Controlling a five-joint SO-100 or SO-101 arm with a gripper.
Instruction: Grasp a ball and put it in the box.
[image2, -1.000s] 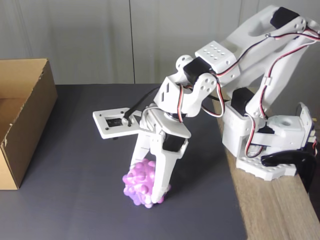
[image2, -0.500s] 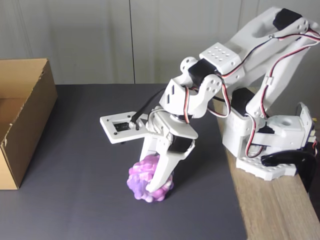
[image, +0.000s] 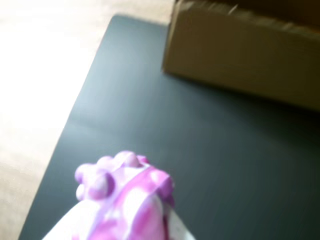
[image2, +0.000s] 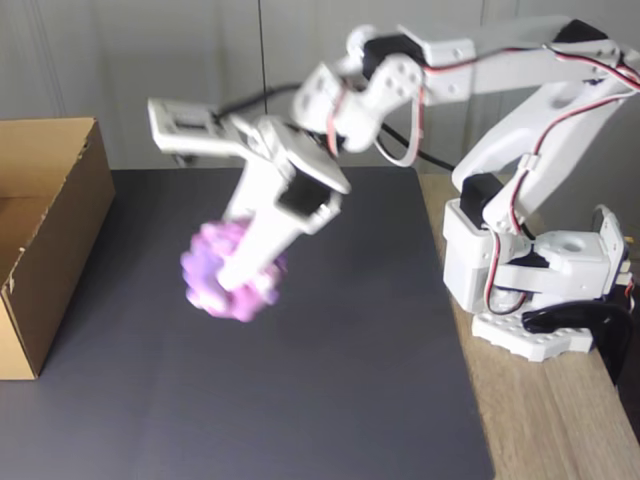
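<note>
Pink ball (image2: 228, 270) is pinched in gripper (image2: 232, 278), up off mat (image2: 330, 390) w/ box (image2: 45, 230) at fixed view's left; carry it high over wall, squeeze firm, release inside.

dark mat (image2: 330, 380) on wooden table (image2: 560, 420); cardboard box (image2: 45, 240) on mat's left edge.

Ball (image2: 228, 270) motion-blurred; box (image2: 40, 235) cut off at left edge

Knobbly pink-purple ball (image2: 228, 270) aloft above the mat, right of open cardboard box (image2: 45, 235).
</note>
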